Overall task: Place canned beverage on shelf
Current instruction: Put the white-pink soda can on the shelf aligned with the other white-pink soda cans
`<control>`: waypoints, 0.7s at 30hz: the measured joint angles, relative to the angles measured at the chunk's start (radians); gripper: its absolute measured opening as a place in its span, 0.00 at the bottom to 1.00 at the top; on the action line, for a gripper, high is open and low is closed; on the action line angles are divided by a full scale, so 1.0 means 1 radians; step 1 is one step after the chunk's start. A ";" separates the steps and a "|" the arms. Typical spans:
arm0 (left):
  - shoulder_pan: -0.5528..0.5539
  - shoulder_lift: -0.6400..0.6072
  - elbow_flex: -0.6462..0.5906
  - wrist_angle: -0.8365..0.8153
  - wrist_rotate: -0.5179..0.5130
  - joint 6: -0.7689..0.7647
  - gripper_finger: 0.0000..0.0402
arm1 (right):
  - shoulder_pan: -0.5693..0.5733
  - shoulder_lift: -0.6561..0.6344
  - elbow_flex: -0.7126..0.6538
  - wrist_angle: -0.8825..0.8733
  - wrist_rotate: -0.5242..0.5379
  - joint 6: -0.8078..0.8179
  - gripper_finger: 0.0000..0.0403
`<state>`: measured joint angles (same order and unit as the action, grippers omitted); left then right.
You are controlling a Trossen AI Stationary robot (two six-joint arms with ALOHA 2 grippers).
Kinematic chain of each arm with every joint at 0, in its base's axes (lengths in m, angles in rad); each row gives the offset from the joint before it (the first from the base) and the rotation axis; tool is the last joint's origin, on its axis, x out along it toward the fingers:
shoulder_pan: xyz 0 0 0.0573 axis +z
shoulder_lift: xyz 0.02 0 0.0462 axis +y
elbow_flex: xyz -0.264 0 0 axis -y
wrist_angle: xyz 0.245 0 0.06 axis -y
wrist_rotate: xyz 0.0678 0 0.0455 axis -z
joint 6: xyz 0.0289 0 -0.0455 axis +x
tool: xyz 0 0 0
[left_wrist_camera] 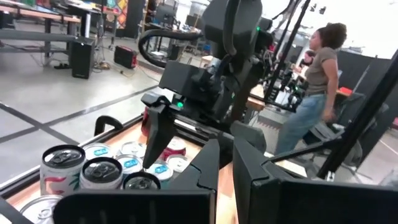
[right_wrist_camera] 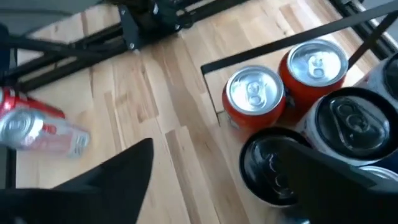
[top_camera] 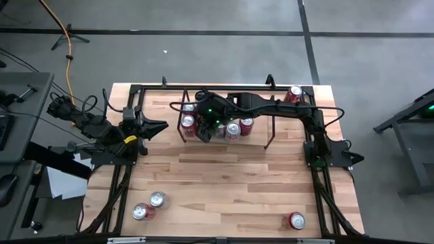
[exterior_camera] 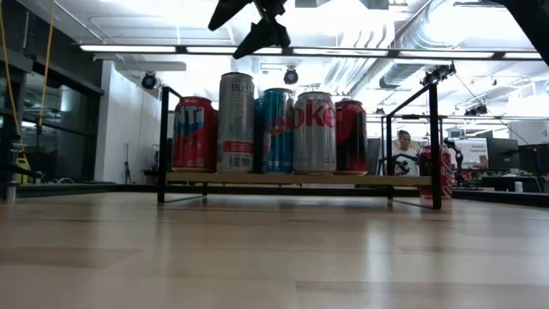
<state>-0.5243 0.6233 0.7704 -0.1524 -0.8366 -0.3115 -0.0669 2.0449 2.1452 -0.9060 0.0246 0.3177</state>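
The shelf [exterior_camera: 292,178], a low black rod rack, stands at the table's far middle [top_camera: 261,130]. Several cans stand upright in a row on its top: a red one [exterior_camera: 195,133], a tall silver one [exterior_camera: 236,123], a blue one [exterior_camera: 276,130], a silver cola can [exterior_camera: 314,133] and a dark red one [exterior_camera: 350,136]. My right gripper [exterior_camera: 253,26] hangs open above the row's left part, clear of the can tops [right_wrist_camera: 214,146]. My left gripper [top_camera: 160,127] is shut, level, at the table's left, pointing toward the shelf [left_wrist_camera: 227,165].
Two cans [top_camera: 157,198] [top_camera: 141,212] stand on the table near the near left corner, one [top_camera: 296,220] at the near right, one [top_camera: 295,93] at the far right corner. A black rail frame [top_camera: 116,183] edges the table. A person [left_wrist_camera: 317,81] stands beyond it.
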 joint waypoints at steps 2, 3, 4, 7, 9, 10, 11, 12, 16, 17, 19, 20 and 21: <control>0.000 -0.009 0.000 -0.014 0.018 0.000 0.00 | 0.000 0.000 0.000 -0.013 -0.017 -0.033 0.87; 0.000 -0.015 0.000 -0.019 0.021 0.000 0.00 | 0.000 0.000 0.000 -0.018 -0.019 -0.050 0.90; 0.000 -0.021 0.000 -0.026 0.022 0.000 0.00 | 0.002 0.000 0.000 -0.021 -0.018 -0.066 0.93; 0.000 -0.046 0.000 -0.050 0.023 0.000 0.00 | 0.004 0.001 0.000 -0.026 0.005 -0.145 0.98; 0.000 -0.066 0.000 -0.064 0.023 0.000 0.00 | 0.004 0.001 0.000 -0.031 0.041 -0.177 0.98; 0.000 -0.075 0.000 -0.075 0.023 0.000 0.00 | 0.004 0.004 0.000 -0.037 0.061 -0.179 0.98; 0.000 -0.085 0.000 -0.087 0.023 0.000 0.00 | 0.004 0.011 0.001 -0.037 0.081 -0.177 0.97; 0.000 -0.093 0.000 -0.096 0.023 -0.001 0.00 | 0.004 0.016 0.001 -0.040 0.105 -0.172 0.97; 0.000 -0.114 0.000 -0.138 0.023 -0.001 0.00 | 0.004 0.036 0.000 -0.045 0.168 -0.161 0.97; 0.000 -0.115 0.000 -0.145 0.023 -0.001 0.00 | 0.004 0.041 0.000 -0.046 0.169 -0.160 0.97; 0.000 -0.119 0.000 -0.150 0.023 -0.001 0.00 | 0.004 0.047 0.000 -0.038 0.170 -0.159 0.97; 0.000 -0.120 0.000 -0.152 0.023 -0.001 0.00 | 0.004 0.052 0.000 -0.040 0.171 -0.159 0.97; 0.000 -0.119 0.000 -0.152 0.023 -0.003 0.00 | 0.004 0.056 0.000 -0.037 0.173 -0.155 0.97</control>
<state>-0.5240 0.5044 0.7704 -0.3048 -0.8137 -0.3140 -0.0631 2.1008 2.1452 -0.9432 0.1975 0.1625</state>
